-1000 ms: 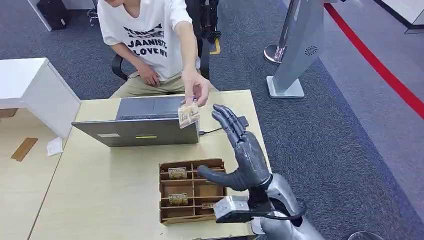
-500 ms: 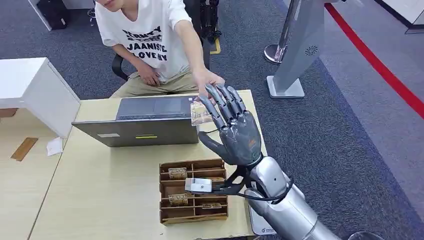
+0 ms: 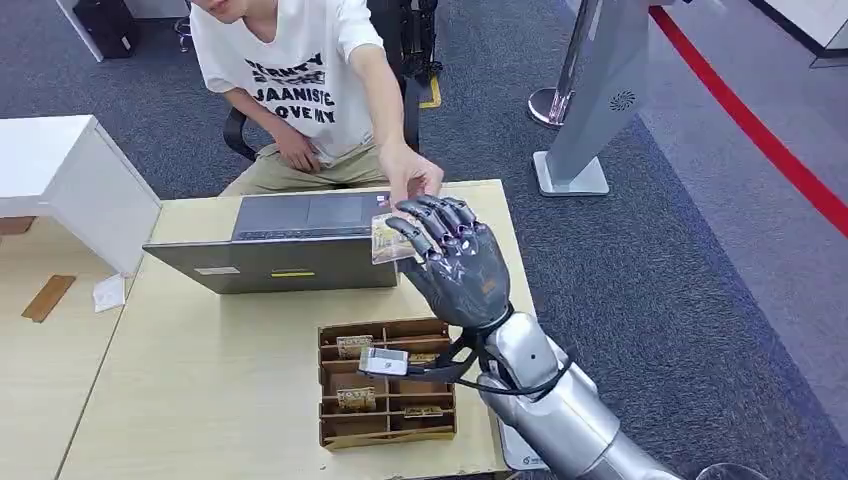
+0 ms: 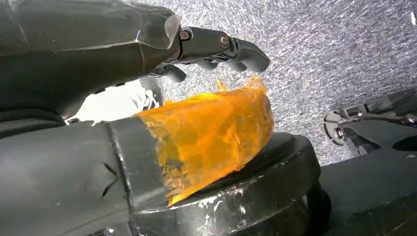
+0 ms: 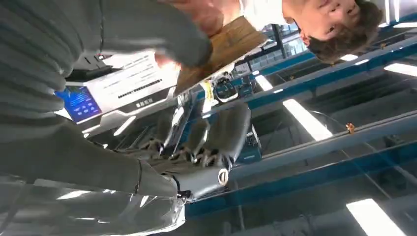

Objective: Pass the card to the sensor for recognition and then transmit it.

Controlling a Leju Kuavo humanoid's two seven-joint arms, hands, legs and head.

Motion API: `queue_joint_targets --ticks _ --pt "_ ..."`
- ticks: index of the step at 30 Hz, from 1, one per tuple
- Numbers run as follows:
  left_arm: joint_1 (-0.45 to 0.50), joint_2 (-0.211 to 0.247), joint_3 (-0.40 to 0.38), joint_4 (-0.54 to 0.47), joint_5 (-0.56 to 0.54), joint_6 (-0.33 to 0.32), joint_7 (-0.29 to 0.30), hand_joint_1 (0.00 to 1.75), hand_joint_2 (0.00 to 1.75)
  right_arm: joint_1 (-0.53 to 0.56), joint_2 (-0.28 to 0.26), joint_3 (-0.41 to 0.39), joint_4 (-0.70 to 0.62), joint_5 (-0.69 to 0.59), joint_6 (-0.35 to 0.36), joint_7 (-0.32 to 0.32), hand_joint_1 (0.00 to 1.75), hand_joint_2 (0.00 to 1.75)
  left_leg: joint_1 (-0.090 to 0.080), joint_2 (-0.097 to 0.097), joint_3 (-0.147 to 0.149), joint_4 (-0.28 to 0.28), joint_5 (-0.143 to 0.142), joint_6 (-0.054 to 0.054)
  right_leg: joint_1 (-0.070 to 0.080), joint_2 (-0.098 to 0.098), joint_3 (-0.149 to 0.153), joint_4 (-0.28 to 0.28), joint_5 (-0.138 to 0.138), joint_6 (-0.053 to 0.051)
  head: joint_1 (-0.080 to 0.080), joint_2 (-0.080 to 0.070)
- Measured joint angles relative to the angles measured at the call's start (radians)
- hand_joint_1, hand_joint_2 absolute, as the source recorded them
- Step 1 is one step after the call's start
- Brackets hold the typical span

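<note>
The card (image 3: 386, 240), small and tan with a printed face, hangs above the desk beside the laptop's right edge. A seated person's hand (image 3: 410, 172) pinches its top edge. My right hand (image 3: 455, 265) is raised in front of it, fingers (image 3: 425, 228) curled over the card's right side. In the right wrist view the thumb (image 5: 162, 29) lies across the card (image 5: 231, 42), the darker fingers (image 5: 219, 135) bent close below it. My left hand (image 4: 123, 98) hangs over the carpet with an orange wrap on its thumb and nothing in it. The hand covers the spot where the sensor lay.
An open grey laptop (image 3: 285, 245) stands between me and the person. A wooden divided box (image 3: 340, 425) with more cards sits at the desk's near edge. A white cabinet (image 3: 60, 175) is at the left, a grey kiosk stand (image 3: 590, 110) on the carpet at the right.
My right hand rose from near the box to the card and its spread fingers curled onto it. The person moved the card slightly right and toward my hand.
</note>
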Motion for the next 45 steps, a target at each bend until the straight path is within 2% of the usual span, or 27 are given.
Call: queue_joint_targets --ticks 17,24,31,35,39,45 --pt "0.0 0.0 0.0 0.0 0.0 0.001 0.001 0.0 0.0 0.007 0.014 0.0 0.017 -0.008 -0.008 0.005 1.75 1.75 0.0 0.0 0.0 0.0 0.0 0.0 0.0 0.0 0.0 0.0 0.0 0.0 0.0 0.0" --pt "0.0 0.0 0.0 0.0 0.003 0.002 0.001 0.0 0.0 0.02 0.018 -0.002 0.018 -0.064 -0.004 -0.002 1.75 1.75 0.0 0.0 0.0 0.0 0.0 0.0 0.0 0.0 0.0 0.0 0.0 0.0 0.0 0.0" --pt "0.003 0.0 0.0 0.0 0.022 0.008 0.001 0.0 0.0 0.069 0.038 -0.031 -0.023 -0.297 0.045 -0.045 1.75 1.75 0.0 0.0 0.0 0.0 0.0 0.0 0.0 0.0 0.0 0.0 0.0 0.0 0.0 0.0" --pt "0.009 0.0 0.002 0.0 0.043 0.014 -0.001 0.0 0.0 0.125 0.051 -0.075 -0.101 -0.564 0.112 -0.088 1.75 1.75 0.0 0.0 0.0 0.0 0.0 0.0 0.0 0.0 0.0 0.0 0.0 0.0 0.0 0.0" --pt "0.019 0.0 0.009 0.0 0.058 0.023 -0.003 0.0 0.0 0.18 0.058 -0.129 -0.174 -0.758 0.174 -0.118 1.75 1.75 0.0 0.0 0.0 0.0 0.0 0.0 0.0 0.0 0.0 0.0 0.0 0.0 0.0 0.0" --pt "0.027 0.0 0.027 0.0 0.07 0.026 -0.004 0.0 0.0 0.236 0.058 -0.192 -0.241 -0.807 0.185 -0.131 1.75 1.75 0.0 0.0 0.0 0.0 0.0 0.0 0.0 0.0 0.0 0.0 0.0 0.0 0.0 0.0"
